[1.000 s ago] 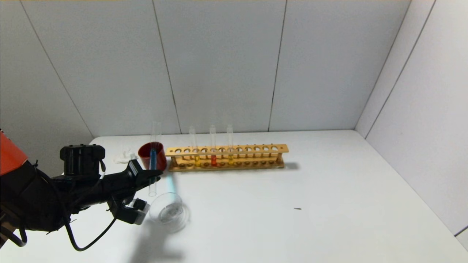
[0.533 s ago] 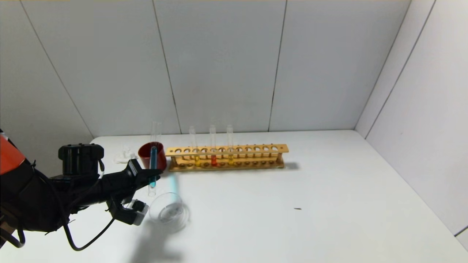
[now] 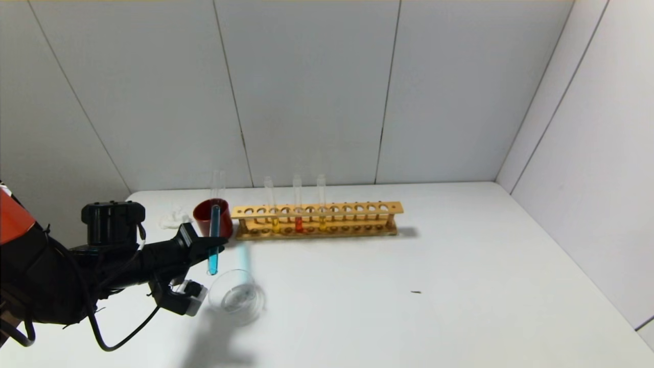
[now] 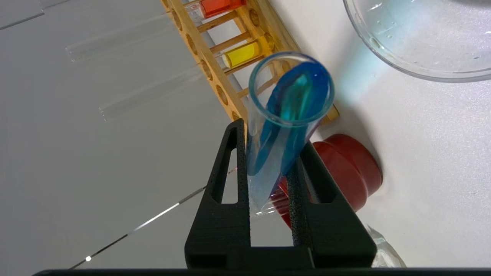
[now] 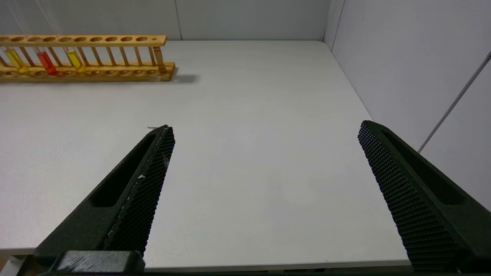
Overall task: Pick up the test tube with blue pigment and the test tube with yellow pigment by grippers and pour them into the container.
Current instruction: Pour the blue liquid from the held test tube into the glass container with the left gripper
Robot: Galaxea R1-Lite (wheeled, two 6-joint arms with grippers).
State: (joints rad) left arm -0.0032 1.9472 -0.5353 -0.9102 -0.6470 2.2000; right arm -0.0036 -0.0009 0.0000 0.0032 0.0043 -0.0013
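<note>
My left gripper (image 3: 214, 248) is shut on the test tube with blue pigment (image 3: 213, 240), which it holds nearly upright with its mouth down. Blue liquid fills the tube down to the mouth (image 4: 291, 92); the black fingers (image 4: 230, 172) clamp its sides. The mouth hangs just above and beside the left rim of the clear glass container (image 3: 236, 297), also seen in the left wrist view (image 4: 383, 53). Two tubes with yellow pigment (image 3: 275, 225) (image 3: 322, 222) stand in the wooden rack (image 3: 357, 208). My right gripper (image 5: 266, 126) is open and empty over the table's near right part.
A dark red cup (image 3: 204, 217) with an empty clear tube (image 3: 217, 184) stands behind the left gripper, left of the rack. A red-orange tube (image 3: 299, 224) stands between the yellow ones. Crumpled white material (image 3: 173, 220) lies left of the cup. Walls close the back and right.
The blue liquid has run from the upper part of the tube down to its lower, open end. The left gripper has barely shifted. The right arm has not moved.
</note>
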